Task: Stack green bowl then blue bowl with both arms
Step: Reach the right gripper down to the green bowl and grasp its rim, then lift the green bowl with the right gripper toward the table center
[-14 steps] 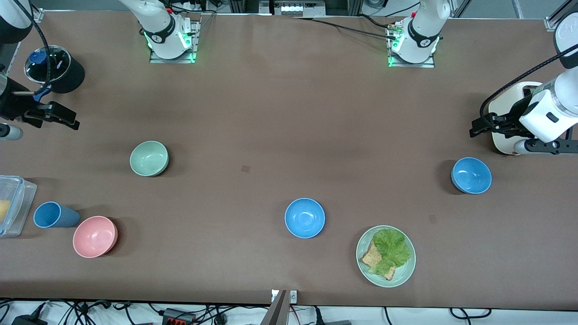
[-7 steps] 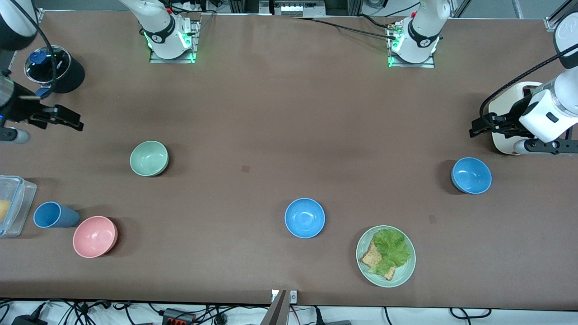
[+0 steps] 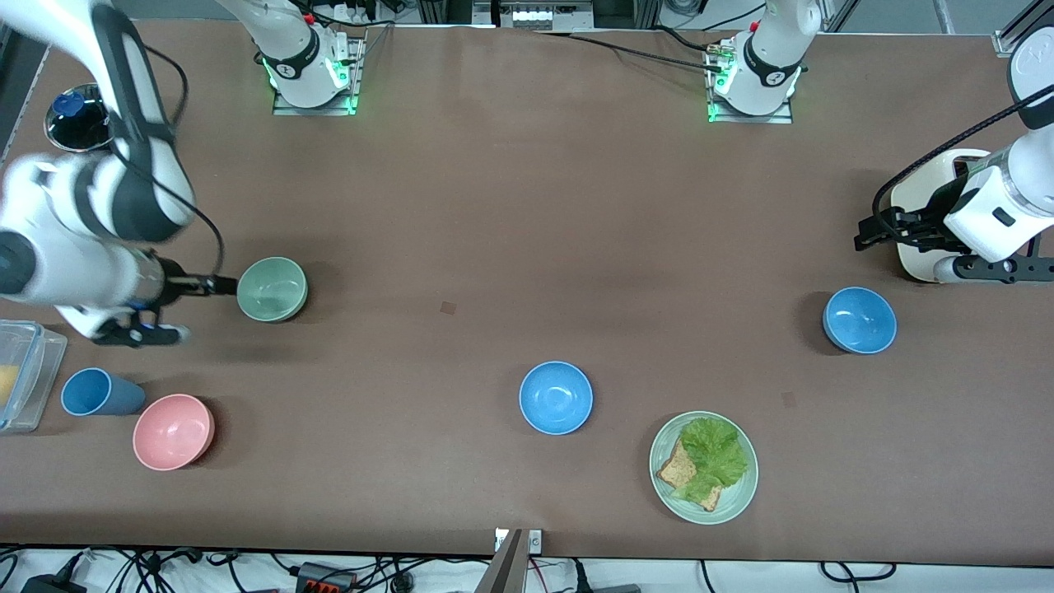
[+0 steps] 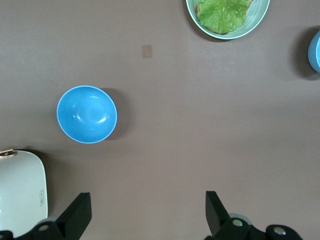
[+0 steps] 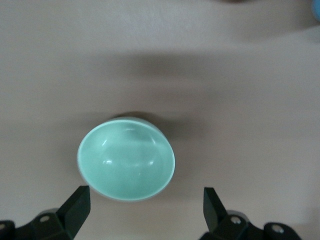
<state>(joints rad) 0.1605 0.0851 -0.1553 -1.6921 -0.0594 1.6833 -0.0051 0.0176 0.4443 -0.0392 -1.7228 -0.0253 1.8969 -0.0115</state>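
— What's sitting on the table (image 3: pixel 494 206)?
— A green bowl (image 3: pixel 272 288) toward the right arm's end, with a pink bowl (image 3: pixel 174 431), a blue cup (image 3: pixel 99 393) standing upright and a clear box (image 3: pixel 23 375) nearer the camera.
— And the blue bowls?
— One (image 3: pixel 556 398) is resting mid-table beside a plate (image 3: pixel 703 468) carrying bread and lettuce, another (image 3: pixel 860 320) is sitting toward the left arm's end, near a white appliance (image 3: pixel 922 247).

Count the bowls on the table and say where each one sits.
4. Green bowl beside the right gripper; pink bowl beside the blue cup; one blue bowl mid-table; another blue bowl near the left gripper.
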